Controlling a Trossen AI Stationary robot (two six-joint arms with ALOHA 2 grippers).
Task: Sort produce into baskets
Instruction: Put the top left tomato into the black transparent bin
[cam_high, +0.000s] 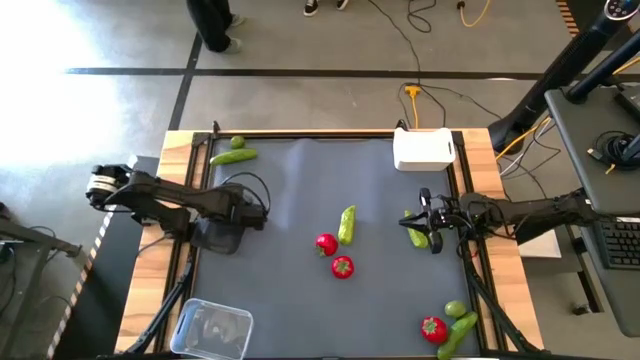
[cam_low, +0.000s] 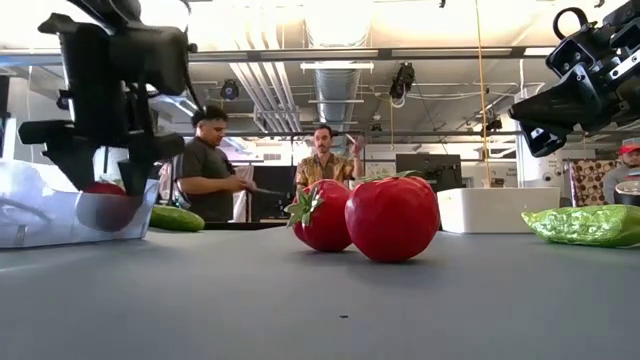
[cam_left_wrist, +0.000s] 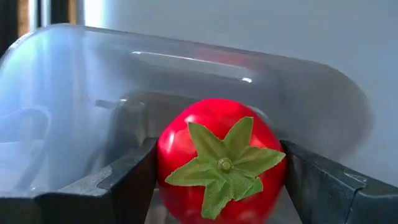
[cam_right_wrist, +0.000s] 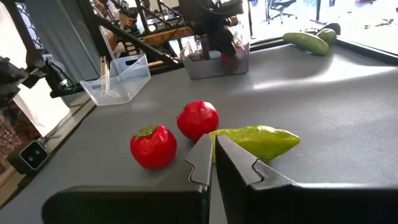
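My left gripper (cam_high: 228, 222) reaches down into a small dark see-through tray (cam_high: 215, 240) at the table's left and is shut on a red tomato with a green top (cam_left_wrist: 217, 155). My right gripper (cam_high: 432, 228) is shut and empty. It hangs above the table at the right, beside a green cucumber-like piece (cam_high: 415, 234). Two more tomatoes (cam_high: 326, 243) (cam_high: 342, 267) and a green piece (cam_high: 347, 224) lie on the mat at the middle. The white box (cam_high: 424, 148) stands at the far right. The clear tub (cam_high: 212, 328) stands at the near left. My left gripper pinches the tomato by its two opposite sides (cam_left_wrist: 166, 168) between its two fingers (cam_left_wrist: 130, 183), which come from above and point down. The tomato's green top faces up toward the wrist. It sits low inside the tray (cam_low: 105, 205); I cannot tell whether it rests on the tray's floor.
A green cucumber-like piece (cam_high: 233, 156) and a lime ball (cam_high: 238, 143) lie at the far left corner. A tomato (cam_high: 433, 328), a lime ball (cam_high: 455, 310) and a green piece (cam_high: 462, 328) lie at the near right. People stand beyond the table's far edge.
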